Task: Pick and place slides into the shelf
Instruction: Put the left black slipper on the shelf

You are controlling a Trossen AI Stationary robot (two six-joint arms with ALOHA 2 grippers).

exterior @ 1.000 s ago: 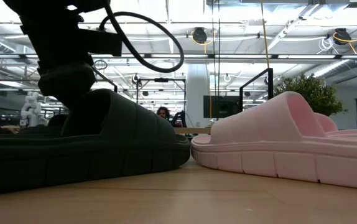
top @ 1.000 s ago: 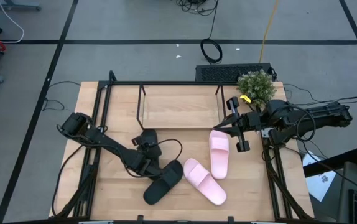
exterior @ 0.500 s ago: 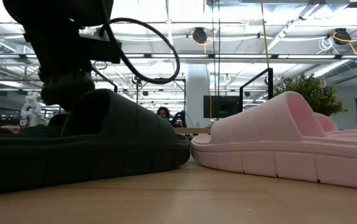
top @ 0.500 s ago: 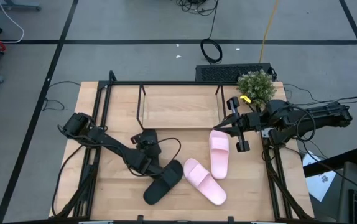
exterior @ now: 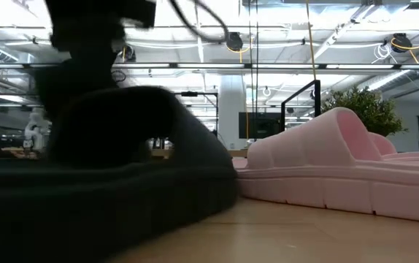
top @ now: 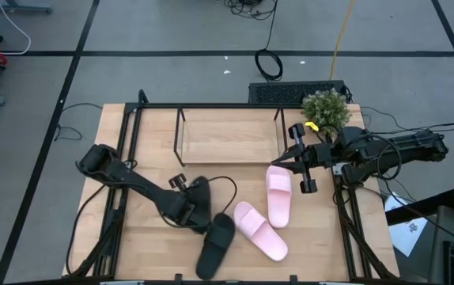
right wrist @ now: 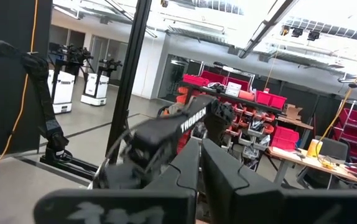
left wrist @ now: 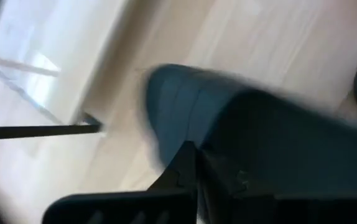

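Note:
Two pale pink slides (top: 278,196) (top: 260,231) lie flat on their soles at the table's middle right. One black slide (top: 215,247) lies on its sole by the near edge and looms large in the low view (exterior: 107,183). My left gripper (left wrist: 194,152) is shut just left of this slide's far end (top: 198,207). A dark shape (top: 200,188) beside the wrist may be the other black slide. The shelf (top: 228,134) stands at the far middle with nothing on it. My right gripper (top: 278,165) hovers shut beside the shelf's right end. My left gripper has its fingertips (left wrist: 188,162) together with no gap, and a black slide's surface (left wrist: 247,118) fills the wrist view just beyond them. Nothing shows between the fingers. Whether they touch the slide I cannot tell.
A small potted plant (top: 326,111) stands at the far right corner by the right arm. Black frame rails (top: 128,134) run along the table's edges. Bare wood (top: 148,253) lies near the front left.
My left gripper has shut and risen a little. The black slide by the near edge has slid nearer and turned to lie more near-to-far. It shows larger and blurred in the low view.

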